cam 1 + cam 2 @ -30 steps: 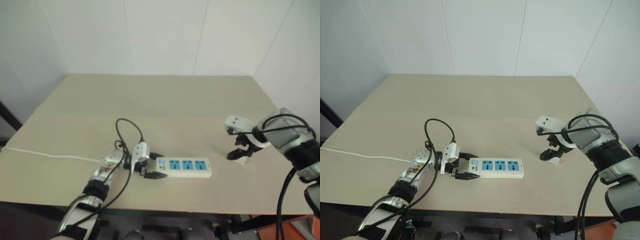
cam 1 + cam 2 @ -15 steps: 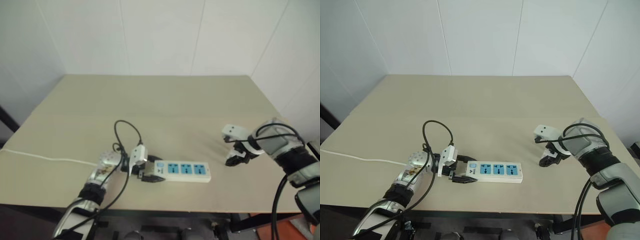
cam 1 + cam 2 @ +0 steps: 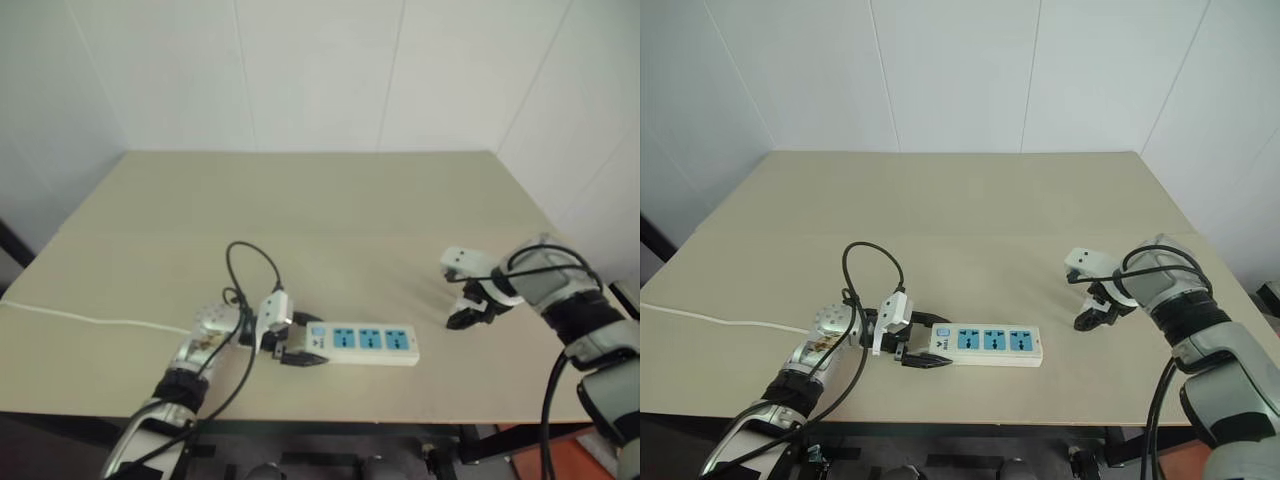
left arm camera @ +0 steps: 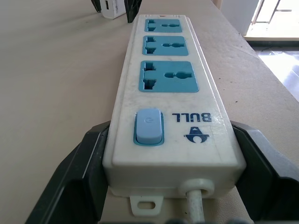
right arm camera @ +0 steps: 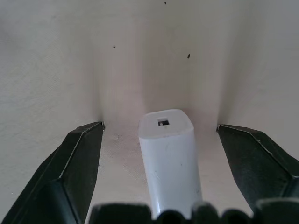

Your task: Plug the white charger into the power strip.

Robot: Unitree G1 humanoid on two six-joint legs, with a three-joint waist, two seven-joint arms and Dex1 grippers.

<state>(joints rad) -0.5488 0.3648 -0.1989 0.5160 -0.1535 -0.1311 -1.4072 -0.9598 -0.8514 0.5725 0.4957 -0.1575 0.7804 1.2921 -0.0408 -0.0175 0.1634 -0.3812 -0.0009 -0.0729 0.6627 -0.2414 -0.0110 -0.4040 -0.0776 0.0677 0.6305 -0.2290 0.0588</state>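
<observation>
- Lying on the tan table (image 3: 960, 200), near the front edge: the power strip (image 3: 990, 342), long and white, with three blue socket faces looking up.
- Gripping the switch end of the power strip: the left gripper (image 3: 923, 343), closed tight, one black finger on each long side, as seen in the left wrist view.
- Running off from that same end: a thin white cord (image 3: 710, 318), going across the table to the left edge.
- Sitting on the table well to the right of the strip: the white charger (image 5: 169, 156), small and boxy, with a little port on its end.
- Pointing down over the charger: the right gripper (image 3: 1090, 318), fingers spread wide, one black finger (image 5: 77, 165) on each side.
- Not touching the charger yet, going by the gaps in the right wrist view, though hard to be sure near the bottom.
- Hiding the charger from the head views, mostly.
</observation>
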